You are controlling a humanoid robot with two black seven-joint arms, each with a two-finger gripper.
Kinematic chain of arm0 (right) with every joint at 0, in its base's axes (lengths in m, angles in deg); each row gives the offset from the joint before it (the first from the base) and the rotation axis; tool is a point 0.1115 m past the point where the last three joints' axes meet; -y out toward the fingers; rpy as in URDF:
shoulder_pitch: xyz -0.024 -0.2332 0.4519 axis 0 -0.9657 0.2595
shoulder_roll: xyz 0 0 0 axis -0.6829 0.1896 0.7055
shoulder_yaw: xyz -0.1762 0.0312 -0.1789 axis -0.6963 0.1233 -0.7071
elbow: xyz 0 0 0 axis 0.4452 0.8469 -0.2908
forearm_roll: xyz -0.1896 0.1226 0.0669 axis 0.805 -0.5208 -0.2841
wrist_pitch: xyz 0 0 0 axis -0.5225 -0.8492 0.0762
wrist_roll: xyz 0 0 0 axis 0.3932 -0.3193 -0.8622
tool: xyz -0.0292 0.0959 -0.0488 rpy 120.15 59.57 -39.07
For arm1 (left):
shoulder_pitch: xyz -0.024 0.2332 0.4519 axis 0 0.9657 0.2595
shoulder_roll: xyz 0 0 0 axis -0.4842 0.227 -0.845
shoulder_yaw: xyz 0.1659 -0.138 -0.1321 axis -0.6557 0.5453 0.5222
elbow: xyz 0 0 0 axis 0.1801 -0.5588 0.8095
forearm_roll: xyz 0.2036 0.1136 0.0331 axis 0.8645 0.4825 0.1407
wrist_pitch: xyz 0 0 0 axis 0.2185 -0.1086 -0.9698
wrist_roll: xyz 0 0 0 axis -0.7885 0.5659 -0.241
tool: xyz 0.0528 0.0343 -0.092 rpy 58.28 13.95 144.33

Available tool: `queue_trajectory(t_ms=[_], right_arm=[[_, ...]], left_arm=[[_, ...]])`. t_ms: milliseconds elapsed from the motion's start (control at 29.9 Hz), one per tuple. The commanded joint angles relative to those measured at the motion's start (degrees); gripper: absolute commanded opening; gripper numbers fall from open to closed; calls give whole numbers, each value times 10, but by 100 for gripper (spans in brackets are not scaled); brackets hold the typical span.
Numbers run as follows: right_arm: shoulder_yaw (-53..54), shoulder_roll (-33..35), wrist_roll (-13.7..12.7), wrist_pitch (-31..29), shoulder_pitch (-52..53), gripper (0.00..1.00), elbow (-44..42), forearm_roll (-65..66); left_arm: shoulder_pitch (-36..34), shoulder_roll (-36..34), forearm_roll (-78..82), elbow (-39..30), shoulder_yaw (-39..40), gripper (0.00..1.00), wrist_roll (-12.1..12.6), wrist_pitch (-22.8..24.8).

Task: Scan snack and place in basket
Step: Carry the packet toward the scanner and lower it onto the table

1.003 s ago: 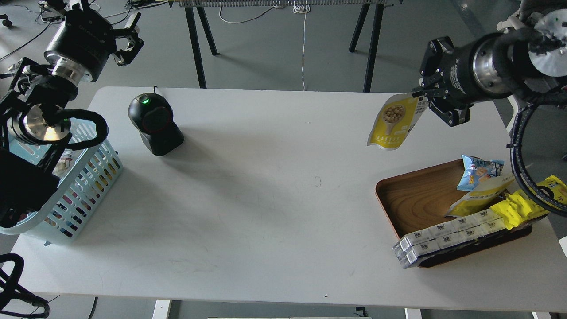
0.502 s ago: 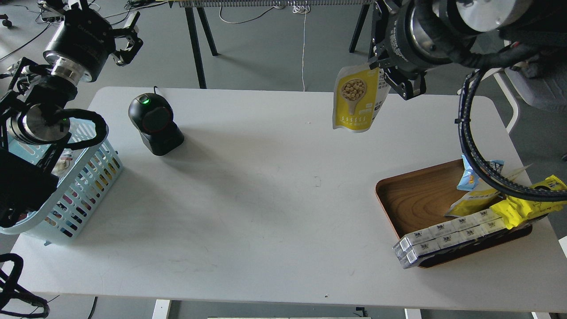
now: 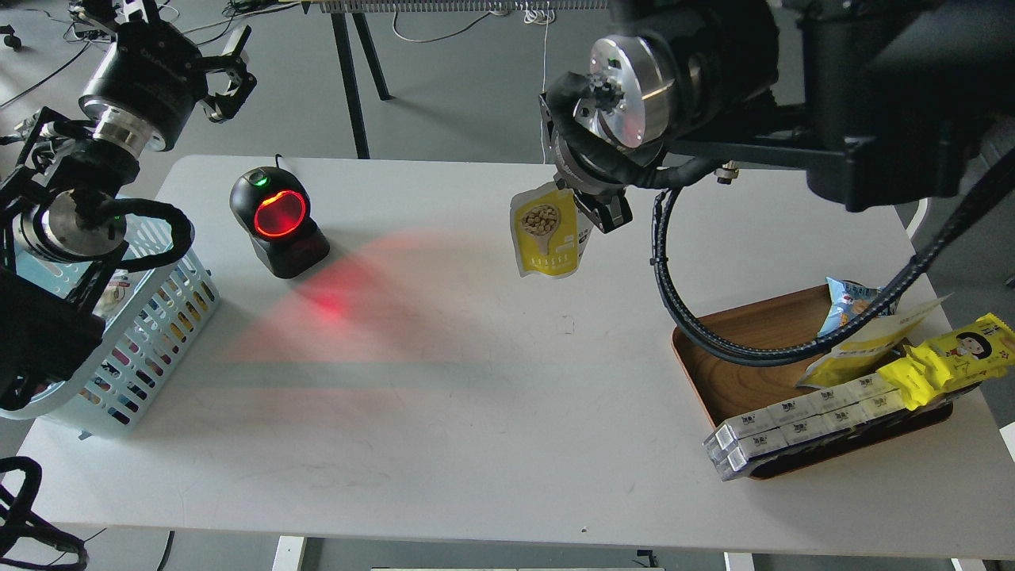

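The snack [image 3: 547,231], a flat yellow pouch with a white top and a scoop of beige balls, hangs upright above the table's middle back. My right gripper [image 3: 591,208] is shut on its top right corner. The black scanner [image 3: 277,222] at the back left glows red and throws red light across the table toward the pouch. The light blue lattice basket [image 3: 151,317] stands at the table's left edge, partly hidden by my left arm. My left gripper [image 3: 226,75] is open and empty, high beyond the table's back left corner.
A brown wooden tray [image 3: 737,357] at the right holds a small blue packet [image 3: 848,305], yellow wrappers [image 3: 944,361] with a cartoon face and white boxes [image 3: 801,420]. My right arm and its black cable [image 3: 674,293] hang over the table's right half.
My right gripper has carried the pouch leftward and lower, from the table's back right to its middle. The scanner's window has lit up red. The left arm has not moved.
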Motion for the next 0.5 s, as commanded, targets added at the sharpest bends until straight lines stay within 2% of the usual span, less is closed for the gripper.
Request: queue_trajectory(t_ms=[0,201,468], right_arm=[[11,-23,0,0,-38,0,-34,14],[35,-49,0,0,-92,0,-83,34],[103,-50,0,0,-177,0,-157,109]], left_arm=[[0,0,0,0,0,100,0,0],[0,0,0,0,-1,100,0,0],[0,2,0,0,-1,100,0,0]])
